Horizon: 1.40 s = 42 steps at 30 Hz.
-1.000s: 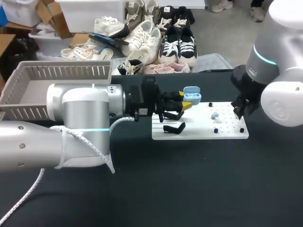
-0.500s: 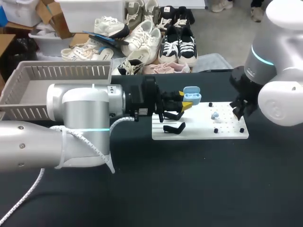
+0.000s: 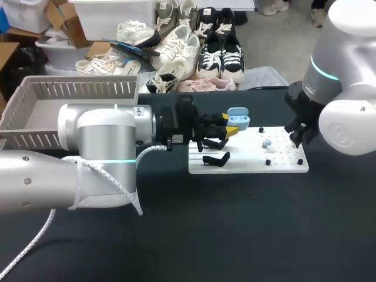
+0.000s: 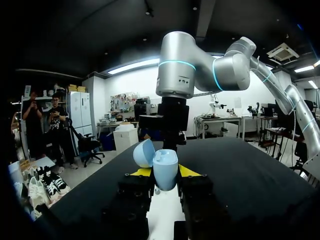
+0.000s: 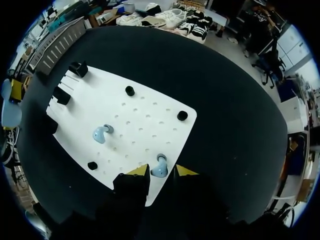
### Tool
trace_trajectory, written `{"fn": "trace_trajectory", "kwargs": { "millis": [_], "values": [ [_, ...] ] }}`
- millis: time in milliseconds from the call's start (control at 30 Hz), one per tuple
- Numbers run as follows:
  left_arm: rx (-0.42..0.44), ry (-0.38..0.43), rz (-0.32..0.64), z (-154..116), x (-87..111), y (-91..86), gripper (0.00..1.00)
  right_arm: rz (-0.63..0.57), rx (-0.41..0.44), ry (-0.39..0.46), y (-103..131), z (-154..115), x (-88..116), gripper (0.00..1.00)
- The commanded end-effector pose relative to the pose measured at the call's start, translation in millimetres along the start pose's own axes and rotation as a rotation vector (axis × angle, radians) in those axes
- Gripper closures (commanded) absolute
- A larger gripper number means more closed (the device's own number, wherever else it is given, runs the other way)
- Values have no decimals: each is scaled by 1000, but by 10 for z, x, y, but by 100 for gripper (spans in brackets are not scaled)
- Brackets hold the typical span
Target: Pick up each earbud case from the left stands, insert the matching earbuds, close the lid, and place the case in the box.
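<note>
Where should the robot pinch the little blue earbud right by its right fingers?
Probably its round body, pinched across the sides, coming straight down from above: the earbud lies flat on the white board, and the right gripper is already shut on it.

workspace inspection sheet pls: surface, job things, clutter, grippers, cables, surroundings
surface: black table carrying a white pegboard.
job's things: light blue earbud case, lid open, held above the board; two light blue earbuds lie on the board, a near earbud and a far earbud; black stands, empty; grey box at the table's far left.
clutter: nothing seen.
grippers: left gripper shut on the case; right gripper shut on the near earbud.
cables: white cable along the left arm.
surroundings: shoes, people, lab benches and equipment.
</note>
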<state>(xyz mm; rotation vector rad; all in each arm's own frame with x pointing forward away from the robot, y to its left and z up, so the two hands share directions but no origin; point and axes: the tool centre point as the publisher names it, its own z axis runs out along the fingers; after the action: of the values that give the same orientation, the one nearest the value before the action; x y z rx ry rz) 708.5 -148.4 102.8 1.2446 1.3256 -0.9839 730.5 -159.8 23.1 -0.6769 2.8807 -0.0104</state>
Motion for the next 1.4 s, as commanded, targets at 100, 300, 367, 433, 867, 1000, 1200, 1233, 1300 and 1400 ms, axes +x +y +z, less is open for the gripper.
{"fn": "trace_trajectory", "kwargs": {
  "millis": [100, 300, 367, 433, 867, 1000, 1200, 1233, 1300, 1400],
  "values": [
    [-5, -2, 1, -10, 4, -18, 100, 6, -1, 1, 16, 14, 7, 73],
    [-5, -2, 1, -10, 4, -18, 100, 12, 0, 2, 19, 17, 4, 74],
    [-5, -2, 1, -10, 4, -18, 100, 13, 0, 2, 20, 17, 3, 74],
    [-5, -2, 1, -10, 4, -18, 100, 15, 1, 4, 20, 16, 4, 75],
    [-5, -2, 1, -10, 4, -18, 100, 23, 3, 3, 48, 14, 9, 81],
    [-5, -2, 1, -10, 4, -18, 100, 22, 3, 5, 57, 14, 11, 92],
    [-5, -2, 1, -10, 4, -18, 100, 27, 5, 4, 56, -1, 26, 100],
    [-5, -2, 1, -10, 4, -18, 100, 28, 4, 3, 56, -12, 29, 100],
    [-5, -2, 1, -10, 4, -18, 100, 28, 4, -3, 59, -50, 30, 100],
    [-5, -2, 1, -10, 4, -18, 100, 28, 9, -18, 64, -142, 34, 100]
  ]
}}
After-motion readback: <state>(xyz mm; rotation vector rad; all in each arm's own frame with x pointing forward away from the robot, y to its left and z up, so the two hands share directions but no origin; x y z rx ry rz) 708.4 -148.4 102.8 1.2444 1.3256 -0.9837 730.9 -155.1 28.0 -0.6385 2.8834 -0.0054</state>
